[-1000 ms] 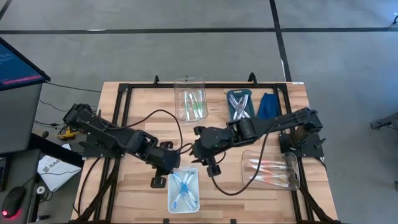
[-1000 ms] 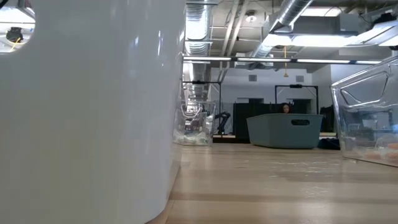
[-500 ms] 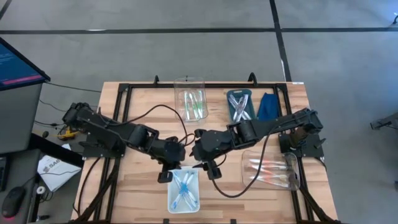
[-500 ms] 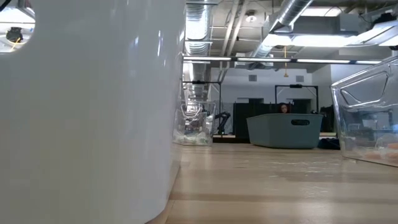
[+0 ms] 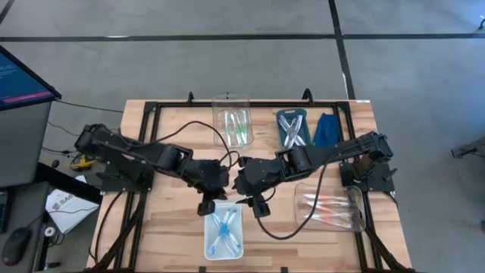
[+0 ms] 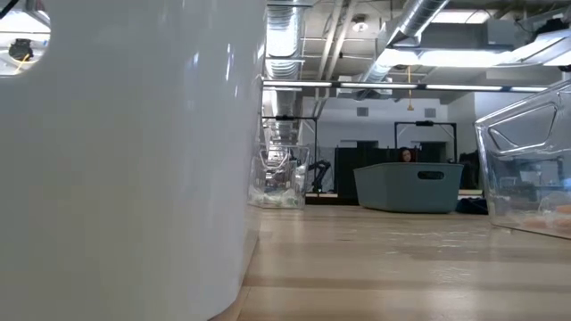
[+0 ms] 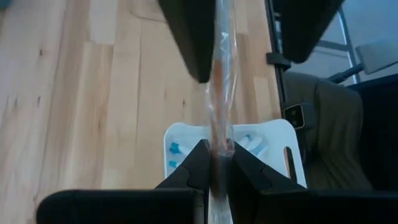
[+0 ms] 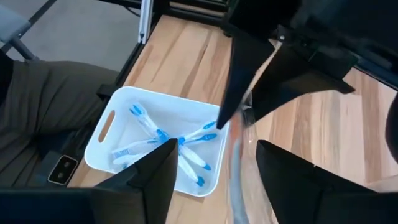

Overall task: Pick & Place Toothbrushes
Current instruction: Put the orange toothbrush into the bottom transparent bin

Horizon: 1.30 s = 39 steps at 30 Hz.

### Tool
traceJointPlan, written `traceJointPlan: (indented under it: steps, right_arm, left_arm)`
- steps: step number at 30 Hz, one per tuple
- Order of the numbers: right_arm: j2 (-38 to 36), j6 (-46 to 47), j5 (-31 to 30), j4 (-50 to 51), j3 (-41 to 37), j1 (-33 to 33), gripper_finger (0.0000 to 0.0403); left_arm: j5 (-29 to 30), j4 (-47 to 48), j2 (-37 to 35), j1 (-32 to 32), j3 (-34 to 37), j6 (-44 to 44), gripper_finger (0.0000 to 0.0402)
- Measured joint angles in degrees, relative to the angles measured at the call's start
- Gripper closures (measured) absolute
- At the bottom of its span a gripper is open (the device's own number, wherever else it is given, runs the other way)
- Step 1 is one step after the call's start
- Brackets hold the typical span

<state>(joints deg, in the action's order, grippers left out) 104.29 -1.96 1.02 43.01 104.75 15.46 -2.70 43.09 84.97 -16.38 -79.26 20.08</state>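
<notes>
While meeting mid-table just above the white tray (image 5: 224, 241), handing over: left gripper (image 7: 216, 163) clenching a toothbrush (image 7: 219, 93), right gripper (image 8: 214, 163) standing released beside it. Next, probably carrying it to a matching bin.

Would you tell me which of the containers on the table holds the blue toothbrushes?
The white tray at the table's front edge, just below both claws; the other containers hold green, orange-pink or pale ones.

A white container wall (image 6: 125, 152) looms nearest on the table (image 6: 384, 267), with a grey bin (image 6: 408, 186) far beyond it and a clear tub (image 6: 531, 169) beside.
</notes>
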Motion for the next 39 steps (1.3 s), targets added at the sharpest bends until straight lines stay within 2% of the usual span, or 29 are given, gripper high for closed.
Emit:
traceJointPlan:
  steps: [8,18,31,39]
  right_arm:
    - [0.0,-0.1,0.0,-0.2,0.0,-0.5,0.0199]
    - [1.2,-0.1,-0.2,0.9,-0.1,-2.3,0.0208]
    - [2.1,-0.2,0.0,0.9,0.6,-2.7,0.0246]
    - [2.1,-0.2,0.3,0.9,0.6,-2.8,0.0257]
  left_arm:
    - [-3.4,-1.2,-0.3,1.3,0.0,-0.4,0.0382]
    - [-3.6,-1.3,-0.2,1.3,0.0,-0.3,0.0382]
    - [-3.9,-1.0,-0.3,2.4,0.0,0.1,0.0382]
    - [-5.3,-0.8,-0.3,4.1,0.0,0.0,0.0382]
